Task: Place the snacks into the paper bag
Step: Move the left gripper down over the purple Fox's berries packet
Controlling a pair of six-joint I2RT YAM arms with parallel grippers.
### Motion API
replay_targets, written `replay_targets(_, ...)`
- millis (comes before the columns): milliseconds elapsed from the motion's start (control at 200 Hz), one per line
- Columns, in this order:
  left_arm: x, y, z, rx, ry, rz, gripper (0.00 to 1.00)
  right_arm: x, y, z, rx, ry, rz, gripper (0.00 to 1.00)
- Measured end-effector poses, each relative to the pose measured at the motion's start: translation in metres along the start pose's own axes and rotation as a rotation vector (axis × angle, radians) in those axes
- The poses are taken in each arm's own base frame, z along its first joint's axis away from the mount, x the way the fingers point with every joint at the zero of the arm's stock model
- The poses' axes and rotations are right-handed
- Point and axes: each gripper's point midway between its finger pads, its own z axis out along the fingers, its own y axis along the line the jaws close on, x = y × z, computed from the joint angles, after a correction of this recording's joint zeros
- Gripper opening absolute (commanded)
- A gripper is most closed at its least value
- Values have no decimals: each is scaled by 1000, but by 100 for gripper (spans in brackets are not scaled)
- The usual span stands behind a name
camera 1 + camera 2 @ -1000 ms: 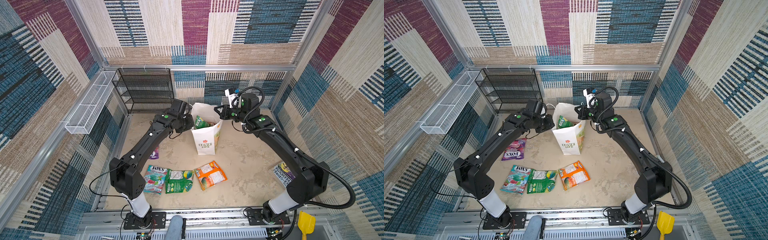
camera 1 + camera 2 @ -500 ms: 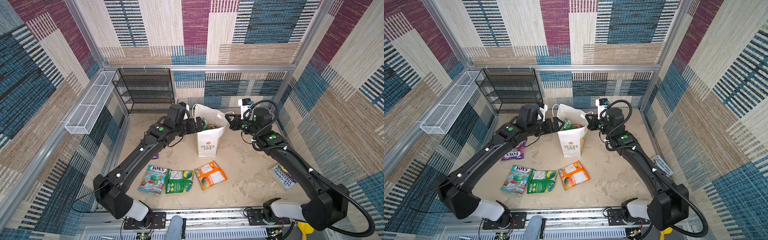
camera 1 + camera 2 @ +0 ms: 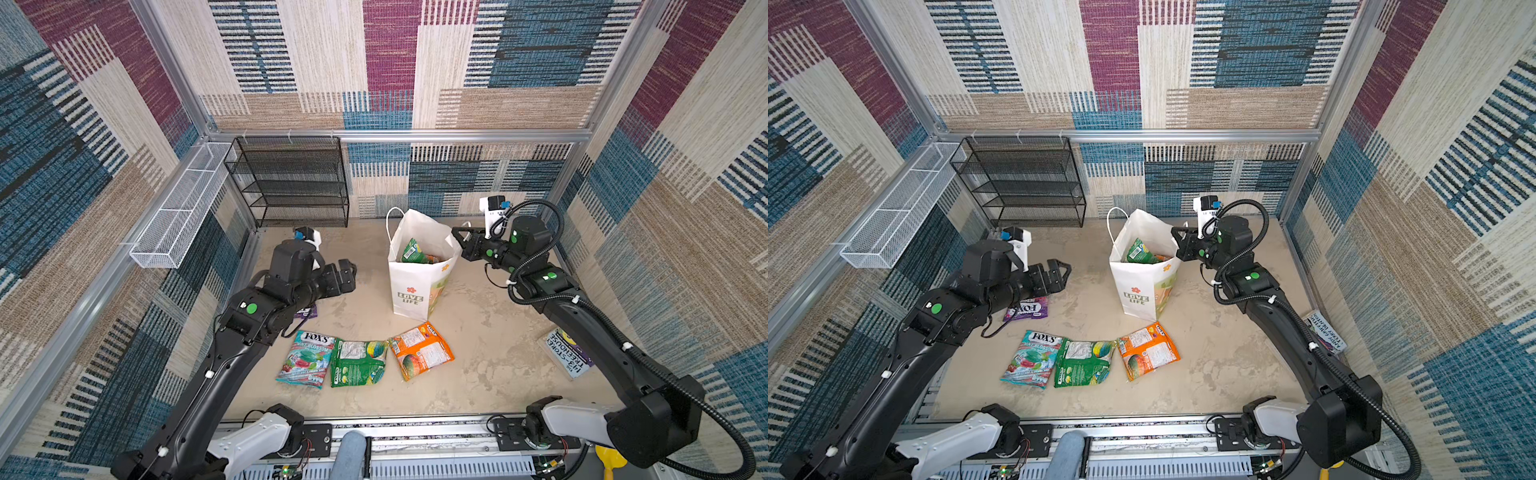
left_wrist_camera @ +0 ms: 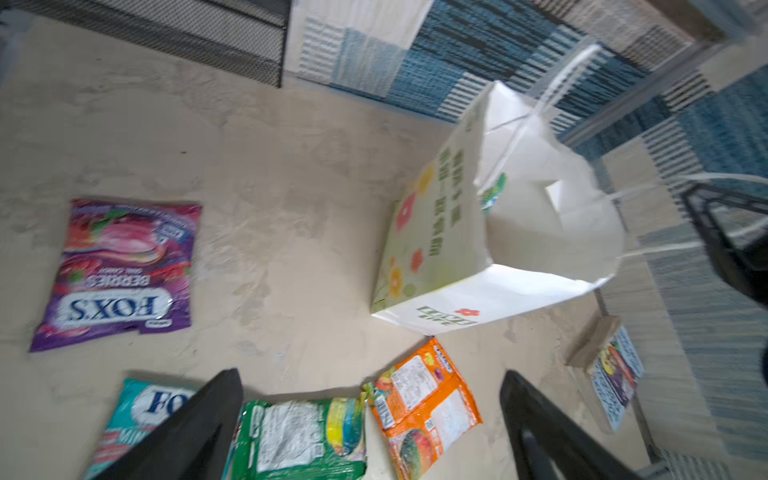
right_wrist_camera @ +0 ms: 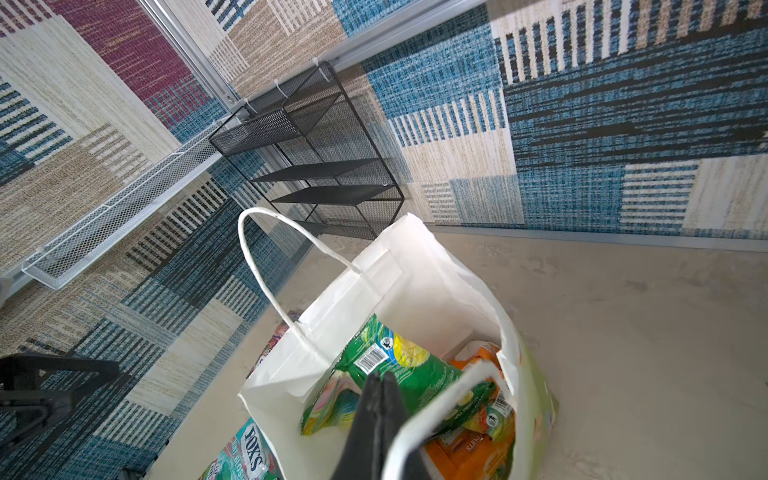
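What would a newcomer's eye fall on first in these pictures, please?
The white paper bag standing upright in the middle, with a green snack poking from its mouth and the right end effector shut at its rim. Then three snacks lying in a row in front of it: teal packet, green packet, orange packet.

Left arm extended toward 1 o'clock, left gripper (image 3: 351, 276) jaws spread wide. Right arm extended toward 11 o'clock, right gripper (image 3: 455, 231) jaws closed.
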Motion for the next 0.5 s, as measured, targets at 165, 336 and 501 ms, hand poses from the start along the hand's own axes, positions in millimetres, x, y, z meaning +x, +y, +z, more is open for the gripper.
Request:
replay_targets(165, 27, 83, 24, -203, 100, -220, 100, 7, -2, 3, -5, 13, 4, 0)
replay_targets(336, 73, 137, 61, -247, 214, -508, 94, 16, -7, 11, -4, 40, 13, 0)
replay_targets(501, 105, 177, 102, -239, 244, -786, 85, 15, -6, 12, -15, 33, 10, 0)
